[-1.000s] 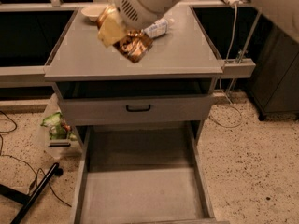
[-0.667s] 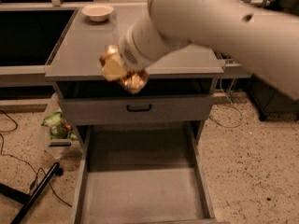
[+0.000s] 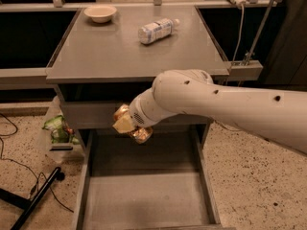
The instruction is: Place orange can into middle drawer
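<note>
My gripper (image 3: 128,124) hangs at the end of the white arm, in front of the cabinet just below the counter top, above the back left part of the open middle drawer (image 3: 148,200). It is shut on the orange can (image 3: 140,134), whose shiny orange-gold body shows under and beside the pale fingers. The can is held in the air, well above the drawer's flat grey floor. The drawer is pulled out towards me and nothing lies in it.
A clear plastic bottle (image 3: 157,29) lies on its side on the grey counter top (image 3: 120,56), with a white bowl (image 3: 100,13) at the back left. A green bag (image 3: 58,128) and black cables lie on the floor at the left.
The arm has carried the can down from above the counter top, over its front edge, to in front of the cabinet above the open drawer. The bottle on the counter is now uncovered.
</note>
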Robot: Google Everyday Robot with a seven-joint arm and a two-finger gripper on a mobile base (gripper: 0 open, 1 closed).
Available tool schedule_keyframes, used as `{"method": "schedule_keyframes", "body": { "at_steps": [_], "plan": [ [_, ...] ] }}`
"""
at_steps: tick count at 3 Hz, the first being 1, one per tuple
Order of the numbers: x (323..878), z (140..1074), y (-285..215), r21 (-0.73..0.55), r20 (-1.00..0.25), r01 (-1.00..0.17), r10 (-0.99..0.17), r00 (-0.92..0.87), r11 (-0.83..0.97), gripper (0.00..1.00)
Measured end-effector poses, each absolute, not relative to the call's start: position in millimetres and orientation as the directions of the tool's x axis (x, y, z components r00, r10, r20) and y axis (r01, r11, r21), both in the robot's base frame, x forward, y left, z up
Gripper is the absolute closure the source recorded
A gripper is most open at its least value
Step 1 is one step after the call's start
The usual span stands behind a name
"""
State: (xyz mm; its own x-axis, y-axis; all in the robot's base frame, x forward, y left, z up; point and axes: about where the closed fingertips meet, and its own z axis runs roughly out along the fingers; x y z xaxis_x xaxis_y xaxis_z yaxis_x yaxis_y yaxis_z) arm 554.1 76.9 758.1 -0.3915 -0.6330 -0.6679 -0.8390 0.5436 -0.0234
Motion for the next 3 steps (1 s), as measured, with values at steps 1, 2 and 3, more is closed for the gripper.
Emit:
{"method": "schedule_keyframes", "body": {
  "at_steps": [1, 2, 3],
  "plan": [
    [554, 758, 77, -0.023, -0.668, -0.839, -0.633, -0.391, 0.544, 1.0],
    [549, 702, 68, 0.008, -0.606, -0.843, -0.668, -0.432, 0.538, 1.0],
    [539, 634, 55, 0.032, -0.55, -0.832, -0.685, -0.478, 0.555, 1.0]
  ]
}}
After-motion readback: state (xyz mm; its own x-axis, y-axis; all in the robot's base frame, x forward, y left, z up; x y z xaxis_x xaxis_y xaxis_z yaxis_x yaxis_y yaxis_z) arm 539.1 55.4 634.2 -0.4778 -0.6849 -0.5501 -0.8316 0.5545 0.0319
